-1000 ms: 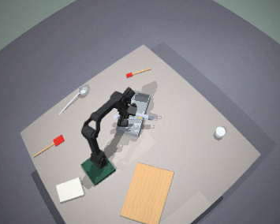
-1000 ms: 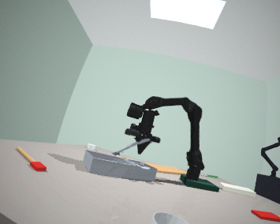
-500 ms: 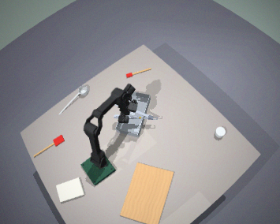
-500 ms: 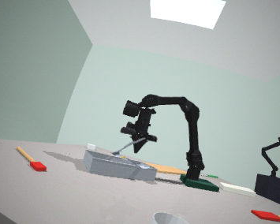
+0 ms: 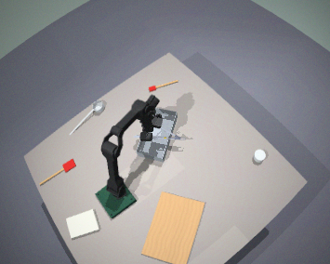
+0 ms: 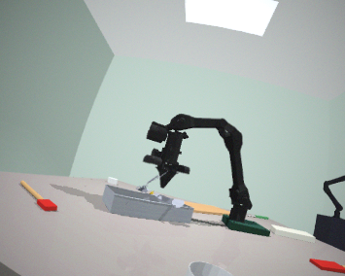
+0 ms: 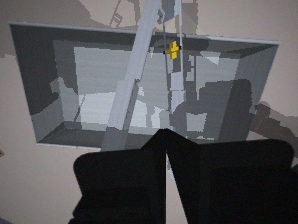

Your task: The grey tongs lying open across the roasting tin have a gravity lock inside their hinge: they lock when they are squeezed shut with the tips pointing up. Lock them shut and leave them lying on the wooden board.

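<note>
The grey tongs (image 5: 178, 138) (image 6: 156, 180) (image 7: 125, 105) lie across the roasting tin (image 5: 152, 154) (image 6: 144, 207) (image 7: 37, 100). Their two arms stand apart in the wrist view, with a yellow mark (image 7: 173, 50) by one arm. In the exterior view an arm slopes up from the tin toward my fingers. My gripper (image 5: 151, 130) (image 6: 164, 185) (image 7: 163, 133) is shut, with its fingertips together above the near side of the tin; I see nothing between them. One arm passes left of the fingertips, the other runs down behind them. The wooden board (image 5: 173, 228) (image 6: 205, 209) has nothing on it.
A ladle (image 5: 99, 107) and a red-headed spatula (image 5: 69, 165) lie left of the tin. Another red-headed spatula (image 5: 152, 88) (image 6: 47, 204) lies beyond it. A white cup (image 5: 259, 155) (image 6: 113, 180) stands far right. A white block (image 5: 83, 224) (image 6: 293, 233) lies near my green base (image 5: 115, 208).
</note>
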You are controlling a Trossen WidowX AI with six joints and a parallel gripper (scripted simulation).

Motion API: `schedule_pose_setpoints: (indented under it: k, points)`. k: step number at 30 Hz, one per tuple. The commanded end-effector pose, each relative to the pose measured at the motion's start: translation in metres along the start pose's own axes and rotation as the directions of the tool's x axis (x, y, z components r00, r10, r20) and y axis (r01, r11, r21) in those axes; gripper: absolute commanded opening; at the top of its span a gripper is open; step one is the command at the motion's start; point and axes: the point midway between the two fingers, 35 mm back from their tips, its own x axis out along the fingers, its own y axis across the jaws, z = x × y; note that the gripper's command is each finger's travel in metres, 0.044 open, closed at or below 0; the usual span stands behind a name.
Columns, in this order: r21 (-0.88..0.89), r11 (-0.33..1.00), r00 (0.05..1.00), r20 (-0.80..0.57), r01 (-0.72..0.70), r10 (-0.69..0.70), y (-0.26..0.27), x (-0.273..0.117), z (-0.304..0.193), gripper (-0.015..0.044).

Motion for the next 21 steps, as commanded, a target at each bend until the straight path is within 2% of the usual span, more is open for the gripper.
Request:
schedule_pose_setpoints:
  k: [1,21]
  points:
    - [0.002,1.000,1.000,-0.002,-0.007,0.007,0.008,-0.002,-0.001,-0.0150]
    - [-0.002,1.000,1.000,0.000,-0.001,0.001,0.021,0.002,-0.002,-0.0150]
